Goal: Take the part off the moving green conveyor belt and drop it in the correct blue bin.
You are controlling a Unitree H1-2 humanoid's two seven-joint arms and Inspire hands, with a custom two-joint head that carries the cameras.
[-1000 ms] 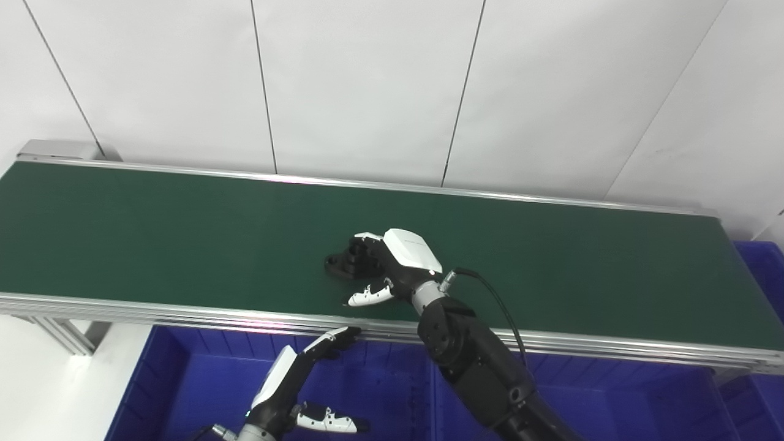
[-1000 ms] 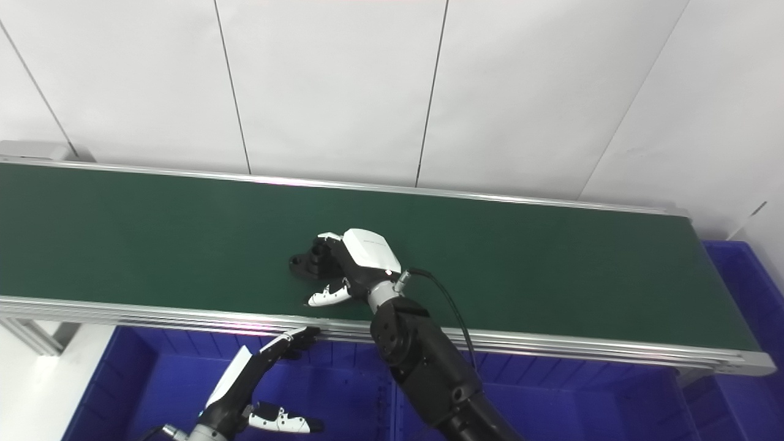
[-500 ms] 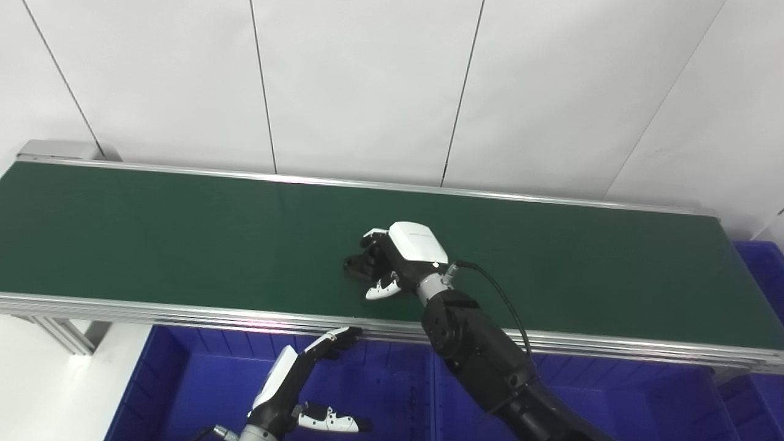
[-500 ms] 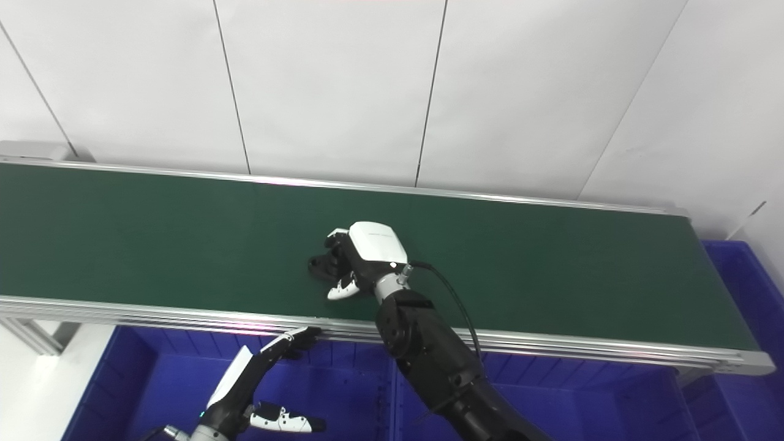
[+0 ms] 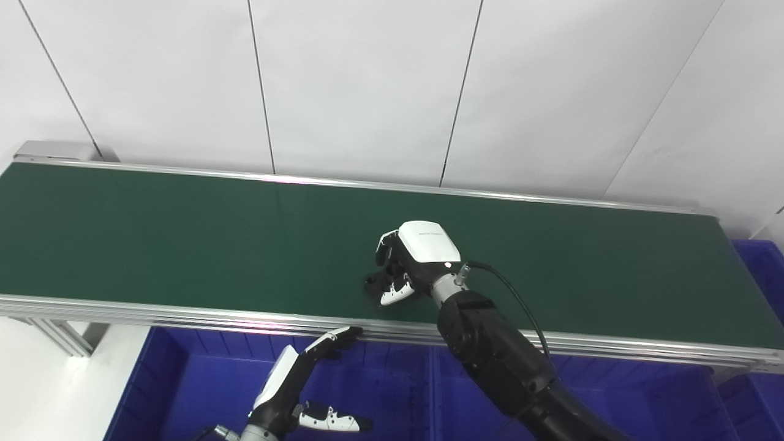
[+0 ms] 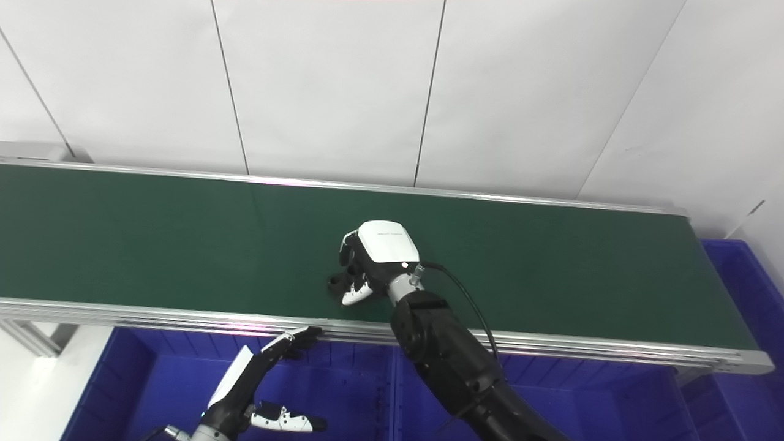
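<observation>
A black part point(image 5: 375, 283) is on the green conveyor belt point(image 5: 184, 239) near its front rail, mostly hidden under my right hand point(image 5: 409, 262). That hand is curled over it with fingers and thumb closed around it; only a dark edge shows at the hand's left point(image 6: 335, 283). Whether the part is lifted off the belt I cannot tell. My left hand point(image 5: 300, 383) hangs open, fingers spread, low over the blue bin point(image 5: 202, 373) below the belt's front edge.
Blue bins point(image 6: 612, 398) run along the front under the belt, split by a divider point(image 5: 430, 392), and another bin point(image 5: 762, 269) stands at the right end. Aluminium rails point(image 5: 184, 313) edge the belt. White wall panels rise behind.
My right hand has closed on the black part and shifted rightward and slightly toward the front rail with it. The left hand has stayed in place.
</observation>
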